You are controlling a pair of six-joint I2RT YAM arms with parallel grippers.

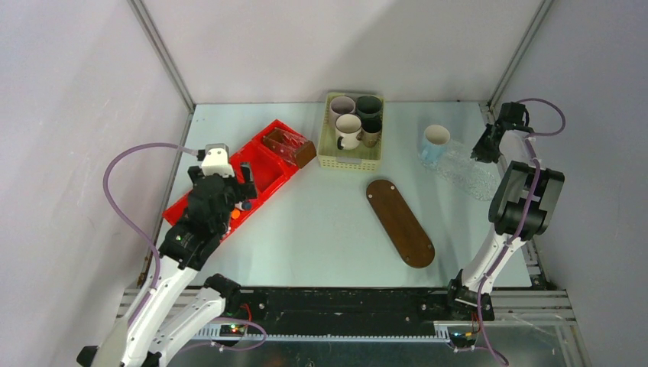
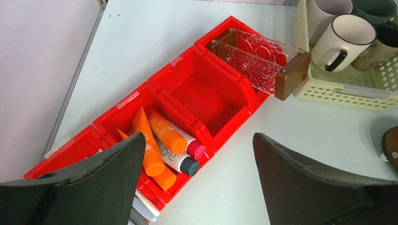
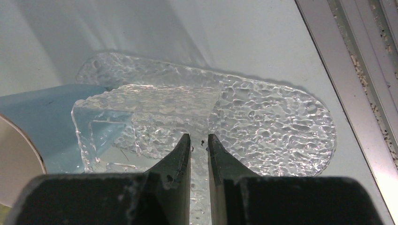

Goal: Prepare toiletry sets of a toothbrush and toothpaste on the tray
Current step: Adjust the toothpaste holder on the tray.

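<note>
The dark brown oval tray (image 1: 400,222) lies bare at centre right. Orange toothpaste tubes (image 2: 164,131) and a white tube (image 2: 176,159) lie in a middle compartment of the red bin (image 2: 206,93). Slim white toothbrushes (image 2: 143,206) show in the compartment nearer me. My left gripper (image 2: 197,138) is open and empty high above the bin in the top view (image 1: 243,191). Mauve (image 1: 341,107), dark green (image 1: 369,105) and brown (image 1: 372,130) mugs stand in the yellow basket (image 1: 351,160). My right gripper (image 3: 199,137) is shut on a thin upright wall of a clear textured acrylic holder (image 3: 263,117).
A white mug (image 1: 348,130) also stands in the basket. A pale blue mug (image 1: 435,141) stands beside the clear holder (image 1: 466,174) at the back right. A second clear holder with a brown wooden end (image 2: 263,58) lies in the red bin's far compartment.
</note>
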